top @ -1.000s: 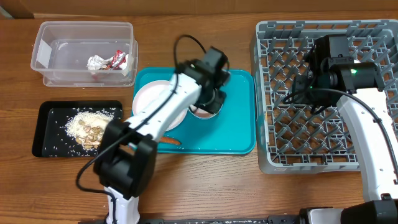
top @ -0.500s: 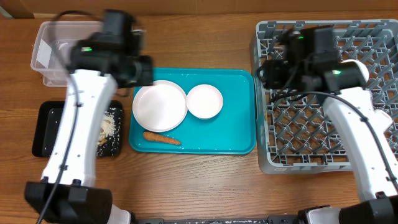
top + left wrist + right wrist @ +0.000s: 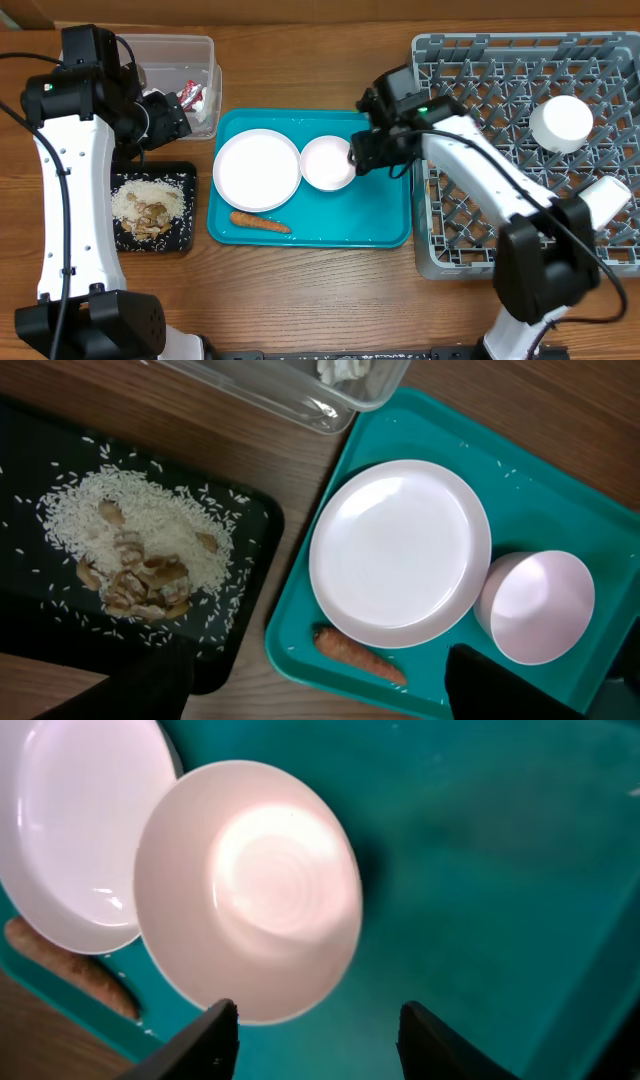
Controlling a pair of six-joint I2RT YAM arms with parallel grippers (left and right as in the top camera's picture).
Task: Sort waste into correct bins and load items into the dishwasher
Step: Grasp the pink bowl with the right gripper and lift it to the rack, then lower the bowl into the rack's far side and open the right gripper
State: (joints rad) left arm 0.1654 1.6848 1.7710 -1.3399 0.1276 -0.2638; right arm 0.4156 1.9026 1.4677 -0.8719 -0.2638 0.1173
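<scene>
Bowl (image 3: 329, 162) stands upright at the centre of the teal tray (image 3: 385, 228), hard against the plate (image 3: 257, 170) on its left, with the carrot (image 3: 260, 222) lower left of both. The right gripper (image 3: 315, 1045) hovers at its right rim, open and empty. A shallow pinch on that smooth, sloped wall could slip, tip the bowl or shove it into the plate. Lifted low, it might clip the near wall of the dish rack (image 3: 470, 235) at frame right. The left gripper (image 3: 315, 685), open and empty too, hangs by the clear tub (image 3: 195, 50) and black tray (image 3: 182, 236). All sit on a wooden worktop; little of the room shows.
</scene>
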